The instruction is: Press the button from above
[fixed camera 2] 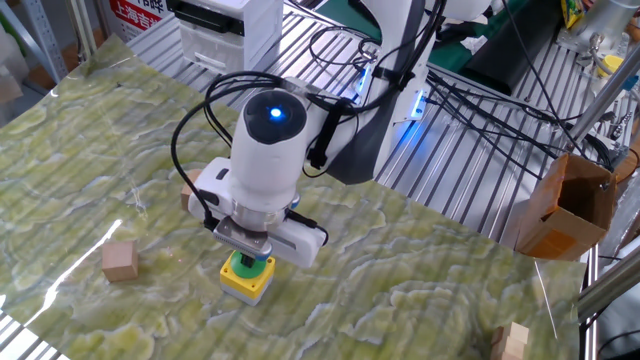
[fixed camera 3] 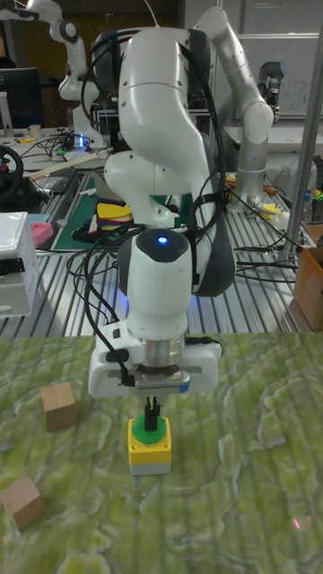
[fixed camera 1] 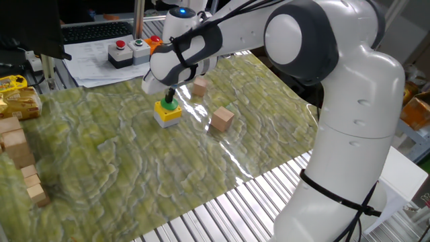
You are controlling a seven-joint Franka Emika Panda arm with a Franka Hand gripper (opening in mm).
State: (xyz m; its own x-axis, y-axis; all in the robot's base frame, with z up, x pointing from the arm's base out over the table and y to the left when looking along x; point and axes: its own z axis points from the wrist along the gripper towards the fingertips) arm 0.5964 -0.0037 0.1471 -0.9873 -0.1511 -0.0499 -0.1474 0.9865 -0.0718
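Scene: A white robot arm leans over a table covered with a green marbled mat (fixed camera 1: 134, 168), its gripper (fixed camera 3: 152, 413) pointing straight down.

Button: The button (fixed camera 3: 149, 445), a green dome on a small yellow box with a grey base, stands upright on the mat toward the far middle of the covered area.

Key relation: The button lies directly beneath the fingertips, on the same vertical line; in the tall fixed view the dark fingers (fixed camera 3: 152, 410) meet the top of the green cap at its centre. The press axis runs straight down, with no sideways offset visible in any view.

Jaws: The two fingers appear pressed together into one narrow tip, with no gap showing between them, and they hold nothing.

Contact: The tip looks to be touching the cap; whether the dome is fully pushed in cannot be told.

Stage: Judged from the pose, the press is under way or at its lowest point.

Nearby: Two wooden cubes, one (fixed camera 1: 222, 119) just right of the button in one fixed view and another (fixed camera 1: 199, 86) behind it, sit apart from the box and out of the vertical path.

Background: A red button on a black box (fixed camera 1: 121, 53) rests on papers beyond the mat, well apart.

Risk: An off-centre push could tip or slide the small box.
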